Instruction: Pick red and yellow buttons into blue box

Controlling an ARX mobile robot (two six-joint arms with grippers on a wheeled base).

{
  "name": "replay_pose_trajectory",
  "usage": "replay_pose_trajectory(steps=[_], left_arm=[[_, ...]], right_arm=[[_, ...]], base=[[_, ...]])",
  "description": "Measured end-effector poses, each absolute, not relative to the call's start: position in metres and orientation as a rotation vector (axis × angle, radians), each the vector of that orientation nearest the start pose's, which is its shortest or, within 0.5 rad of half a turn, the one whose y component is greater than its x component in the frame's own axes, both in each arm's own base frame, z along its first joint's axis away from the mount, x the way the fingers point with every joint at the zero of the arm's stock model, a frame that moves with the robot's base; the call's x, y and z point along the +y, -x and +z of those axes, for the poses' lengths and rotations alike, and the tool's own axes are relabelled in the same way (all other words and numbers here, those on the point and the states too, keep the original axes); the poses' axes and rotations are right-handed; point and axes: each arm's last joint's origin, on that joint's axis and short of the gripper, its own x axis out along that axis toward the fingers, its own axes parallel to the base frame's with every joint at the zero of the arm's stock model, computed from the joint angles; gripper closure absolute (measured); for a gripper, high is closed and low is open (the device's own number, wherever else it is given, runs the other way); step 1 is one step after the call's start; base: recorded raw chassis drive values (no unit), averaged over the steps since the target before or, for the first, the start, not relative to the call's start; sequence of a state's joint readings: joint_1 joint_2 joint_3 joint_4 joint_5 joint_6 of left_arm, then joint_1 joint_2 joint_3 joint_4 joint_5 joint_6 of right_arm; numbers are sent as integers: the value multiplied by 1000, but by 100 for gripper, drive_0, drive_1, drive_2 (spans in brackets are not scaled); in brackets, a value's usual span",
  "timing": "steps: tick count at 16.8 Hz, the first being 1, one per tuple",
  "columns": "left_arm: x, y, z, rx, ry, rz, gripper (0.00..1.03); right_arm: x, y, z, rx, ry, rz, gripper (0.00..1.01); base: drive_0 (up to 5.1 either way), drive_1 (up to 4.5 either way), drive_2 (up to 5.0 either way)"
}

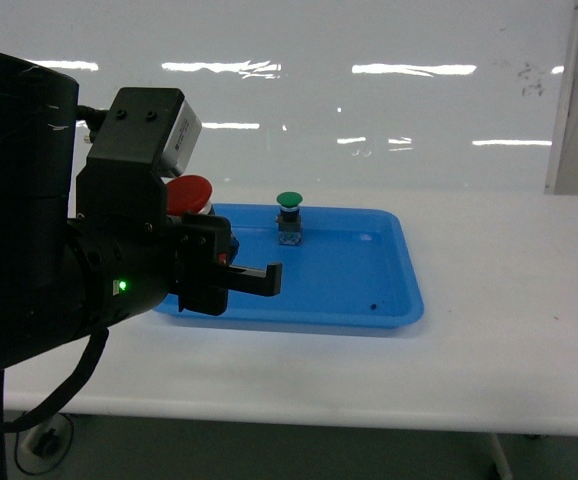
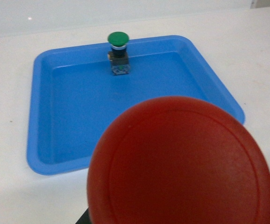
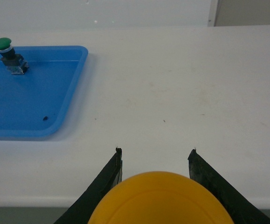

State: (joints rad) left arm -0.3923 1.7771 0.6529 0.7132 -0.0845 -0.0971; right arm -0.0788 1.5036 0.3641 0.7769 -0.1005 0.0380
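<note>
The red button (image 1: 190,194) is held in my left gripper (image 1: 267,281), which is shut on its body in front of the blue box (image 1: 397,306). In the left wrist view the red cap (image 2: 181,163) fills the foreground and hides the fingers, with the blue box (image 2: 41,156) beyond it. The yellow button (image 3: 160,200) sits between the black fingers (image 3: 111,175) of my right gripper (image 3: 154,156), which is shut on it over the white table right of the blue box (image 3: 76,79). The right gripper is out of the head view.
A green-capped button (image 1: 289,216) stands upright at the back of the blue box, also visible as the green button (image 2: 118,50) and green button (image 3: 7,55). The white table (image 1: 509,300) stretches right of the box; its front edge (image 3: 32,198) is close below my right gripper. A wall stands behind.
</note>
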Motion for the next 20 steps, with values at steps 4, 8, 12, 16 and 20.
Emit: replay_pose_trajectory(steps=[4,8,12,16,20], left_arm=[[-121,-299,128,414,-2,-286,78],[-121,-299,128,414,-2,-286,78],[-121,-299,128,415,-2,-286,78],[-121,-299,128,414,-2,-286,78],[-121,-299,128,413,-2,-287,78]], right_arm=[[-17,-249,135,362,-70,15,63],[-17,-249,135,362,-70,15,63],[-17,-249,135,362,-70,15,63],[-17,-249,135,360,-70,15,63],[-17,-249,135,361,-70,15,63]], base=[[473,-381,-53],[475,-368,-107],[492,-330,-148],[506,-312,-139],[506,-312,-139]])
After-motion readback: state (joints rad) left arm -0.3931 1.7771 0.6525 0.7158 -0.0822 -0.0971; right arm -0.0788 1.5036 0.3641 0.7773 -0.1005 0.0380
